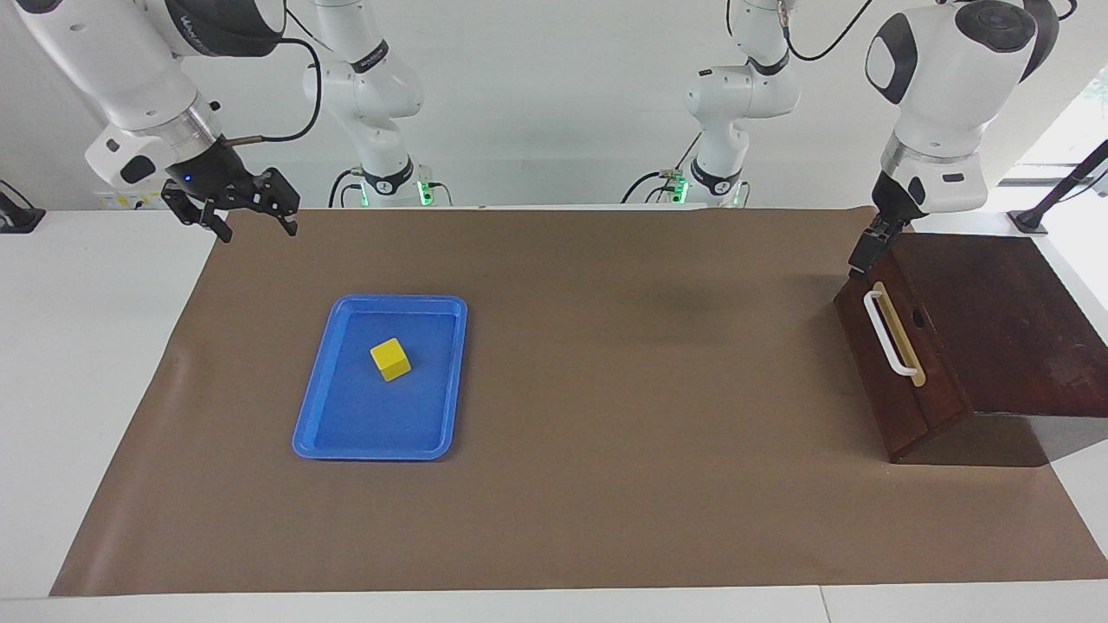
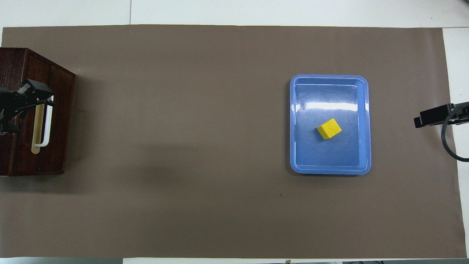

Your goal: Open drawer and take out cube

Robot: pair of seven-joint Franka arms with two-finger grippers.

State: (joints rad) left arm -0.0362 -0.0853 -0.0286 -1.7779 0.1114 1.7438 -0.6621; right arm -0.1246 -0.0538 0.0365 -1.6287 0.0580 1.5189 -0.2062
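At 3 o'clock in the overhead view, seeing tray [image 2: 295,161] lying flat on mat [image 2: 220,146]. Finding cube [image 2: 329,129] resting on tray floor, about mid-tray. Noting it sitting askew to tray walls, touching no wall and no gripper.

At 9 o'clock in same view, seeing box [image 2: 14,62] sitting at mat edge, toward the left arm's end of table [image 1: 86,389]. Reading drawer [image 1: 874,372] as pushed in, front sitting flush with box. Noting front facing toward tray, with handle [image 1: 887,333] running along it. So logging cube as out of drawer, in tray, well apart from box.

At 2 o'clock in facing view, spotting left gripper [image 1: 868,247] hanging tip-down over box corner, by handle's 12 o'clock end. Logging jaws as apart, clamping nothing. Cannot tell whether tip is touching drawer front or hanging just clear of it.

At 10 o'clock in facing view, spotting right gripper [image 1: 257,230] hanging up in air over mat corner at the right arm's end. Seeing jaws spread wide, pointing down, gripping nothing. Placing it well apart from tray and cube. Catching only its tip in overhead view, poking in at 3 o'clock edge.
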